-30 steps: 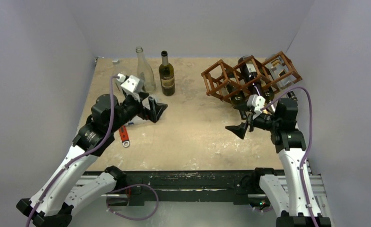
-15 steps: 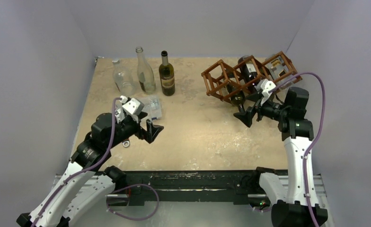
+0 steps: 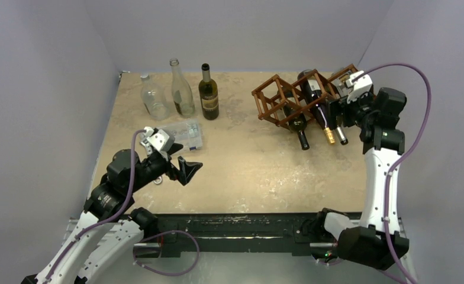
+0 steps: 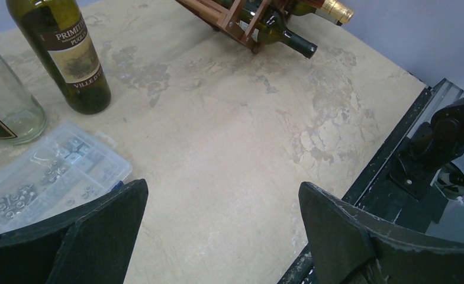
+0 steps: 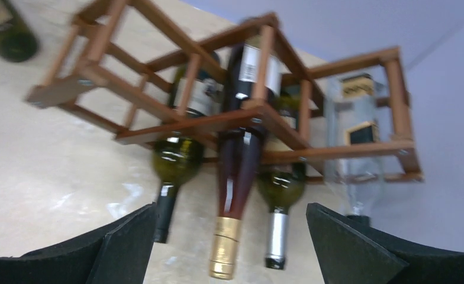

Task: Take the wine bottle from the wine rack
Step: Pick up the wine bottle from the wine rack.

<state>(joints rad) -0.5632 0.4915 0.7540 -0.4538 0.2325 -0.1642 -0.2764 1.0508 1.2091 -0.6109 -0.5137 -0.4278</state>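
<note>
Mottled beige table [image 3: 247,165], pale lilac walls [image 3: 247,29]; left claw [image 4: 222,190] and right claw [image 5: 231,210] gape empty.

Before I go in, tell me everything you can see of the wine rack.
The wine rack is a reddish-brown wooden lattice of open cells, standing on the table at its far right. It holds four bottles lying with necks toward the arms: a green dark-capped bottle, a dark gold-capped bottle, a green silver-capped bottle and a clear bottle. Its leftmost cell is empty. The open right gripper faces it, not touching.
</note>
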